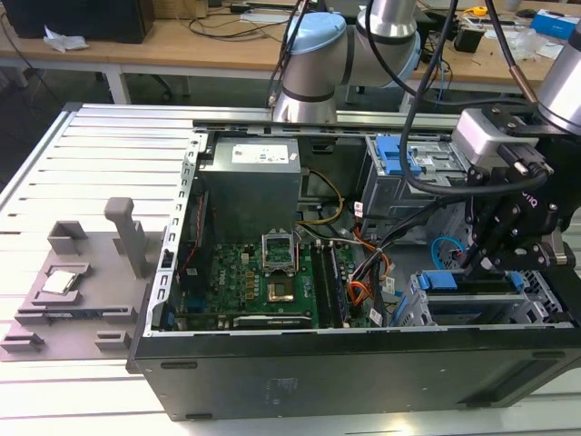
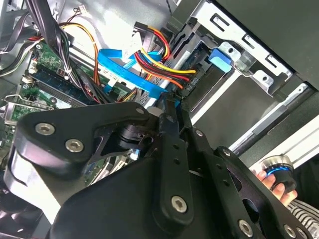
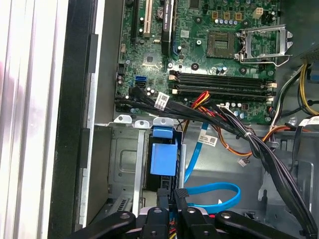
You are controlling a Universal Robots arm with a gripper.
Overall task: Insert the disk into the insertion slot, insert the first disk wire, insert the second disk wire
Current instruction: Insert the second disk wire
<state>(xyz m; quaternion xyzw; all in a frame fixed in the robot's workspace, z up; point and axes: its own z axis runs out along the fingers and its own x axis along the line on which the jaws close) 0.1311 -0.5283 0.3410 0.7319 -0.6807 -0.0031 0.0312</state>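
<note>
**Obs 1:** Tower case (image 1: pixel 363 372), side open, across the middle and lower right of the exterior view. Where is the work?

**Obs 2:** Lower right corner of the case. Insertion slot (image 1: pixel 472 309) sits in the silver cage there. Gripper (image 1: pixel 486 263) hangs just above it, a little toward the exterior view's right.

**Obs 1:** Disk?

**Obs 2:** Disk (image 1: pixel 447 281) looks seated in the slot already. Its blue frame end (image 3: pixel 163 159) stands out of the cage mouth in the first wrist view. Silver body hidden inside.

**Obs 1:** Long axis?

**Obs 2:** My reading: it runs back into the cage, away from the motherboard side. The exposed end faces the open middle of the case, where the cables lie.

**Obs 1:** Gripper against that end?

**Obs 2:** Close. Fingertips (image 3: pixel 162 196) point at the blue end from just short of it, near but apart. Approach line looks roughly straight down, across the disk's length.

**Obs 1:** Jaw state?

**Obs 2:** Drawn close together. In the second wrist view a black plug (image 2: pixel 183 84) on the red, yellow and orange wires (image 2: pixel 159 52) sits right at the tips. Looks pinched, though the contact itself is partly hidden.

**Obs 1:** Other lead?

**Obs 2:** Blue cable (image 3: pixel 214 191) looped beside the cage, its end right up at the tips.
</note>
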